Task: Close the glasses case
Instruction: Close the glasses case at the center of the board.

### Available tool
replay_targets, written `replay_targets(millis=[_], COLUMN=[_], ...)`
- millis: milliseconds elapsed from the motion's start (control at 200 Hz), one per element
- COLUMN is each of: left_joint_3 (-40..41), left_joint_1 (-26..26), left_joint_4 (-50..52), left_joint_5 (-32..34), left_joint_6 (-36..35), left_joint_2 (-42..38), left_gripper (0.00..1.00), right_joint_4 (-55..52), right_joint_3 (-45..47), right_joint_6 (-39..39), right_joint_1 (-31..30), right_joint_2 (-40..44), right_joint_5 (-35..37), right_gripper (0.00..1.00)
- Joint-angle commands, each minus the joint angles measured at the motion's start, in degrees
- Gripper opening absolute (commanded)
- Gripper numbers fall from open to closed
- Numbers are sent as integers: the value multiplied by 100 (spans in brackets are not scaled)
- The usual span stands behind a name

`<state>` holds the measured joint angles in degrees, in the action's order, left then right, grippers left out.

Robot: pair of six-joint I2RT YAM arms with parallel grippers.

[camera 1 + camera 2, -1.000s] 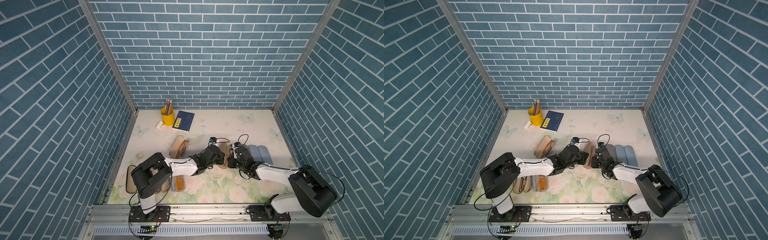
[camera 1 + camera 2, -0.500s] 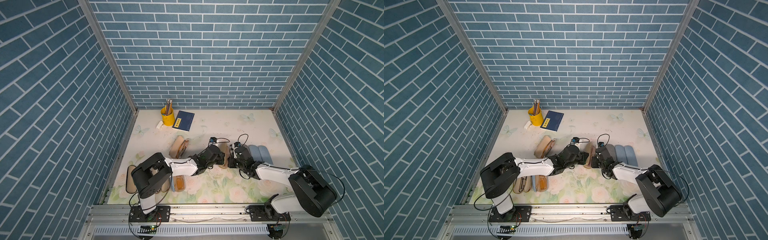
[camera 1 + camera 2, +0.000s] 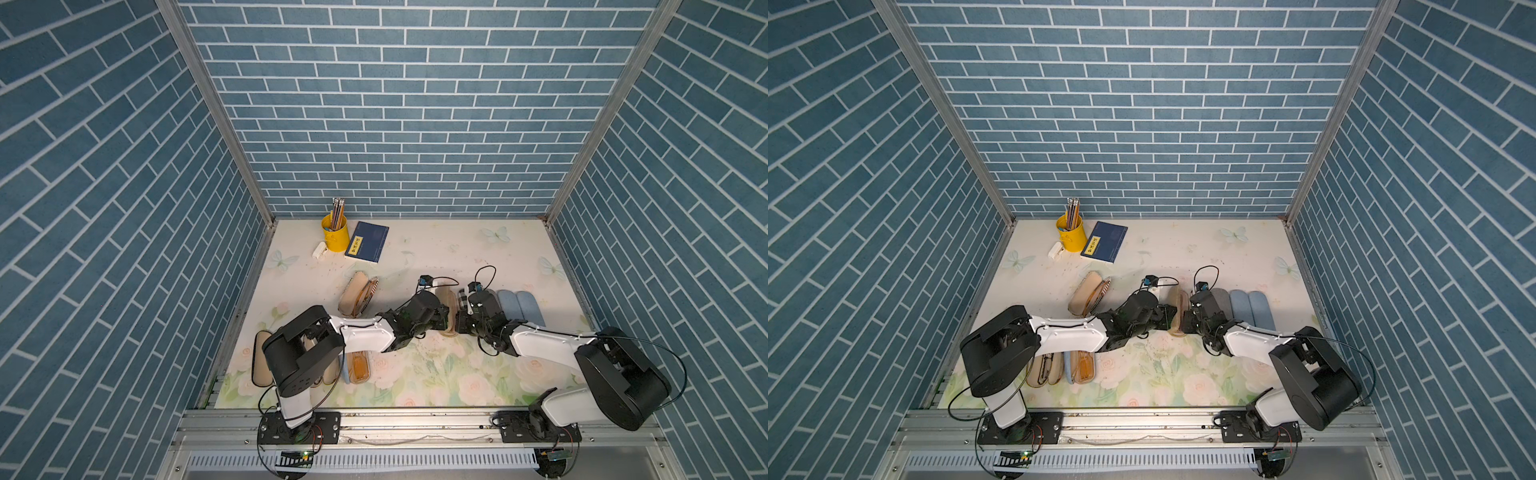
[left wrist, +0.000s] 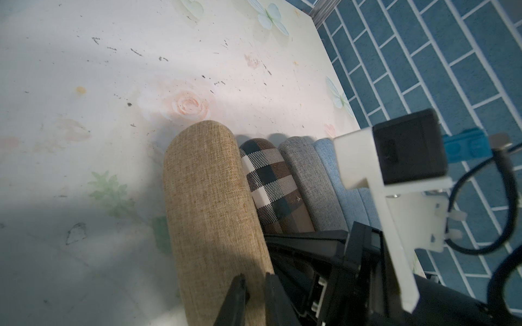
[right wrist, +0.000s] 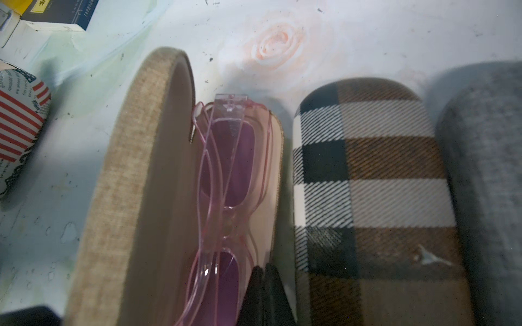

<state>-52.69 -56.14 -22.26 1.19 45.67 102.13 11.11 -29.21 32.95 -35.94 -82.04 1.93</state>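
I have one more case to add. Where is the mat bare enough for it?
Free: back right of the mat, from the blue notebook to the side wall, behind the row of closed cases; and the front middle, between left arm and right arm. Crowded: the centre and the front left corner.

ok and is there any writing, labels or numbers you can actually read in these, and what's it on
Nothing is clear enough to quote.
blue notebook: yellow label with dark characters, too small in both top views, blurred and cut off in the right wrist view.
newsprint-and-stripes case: lines of small print, too blurred to read.
tan case, plaid case, yellow pencil cup: no text seen.
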Motion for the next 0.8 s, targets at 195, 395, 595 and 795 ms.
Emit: replay_targets(millis=[195,395,595,795], left_joint_3=[136,136,83,-32], left_joint_1=[-70,-74,-134,-209], left_joint_4=[334,301,293,270], left_joint_5=[-181,-196,-224,-285], left_joint_6=[13,30,64,109], left_joint_2=[237,289,411,819], left_gripper=[18,18,18,18], right_joint_4=[93,-2,-74,-416], right_joint_3=[-251,-348,-437,-647], right_joint_6=[-156,-210,-270,-448], right_joint_1=[-26,-18,50,227], right_joint_2=[-84,-58,-40,177], right_joint_5=[-166,-132,-123,-157], right_gripper=[5,5,5,6])
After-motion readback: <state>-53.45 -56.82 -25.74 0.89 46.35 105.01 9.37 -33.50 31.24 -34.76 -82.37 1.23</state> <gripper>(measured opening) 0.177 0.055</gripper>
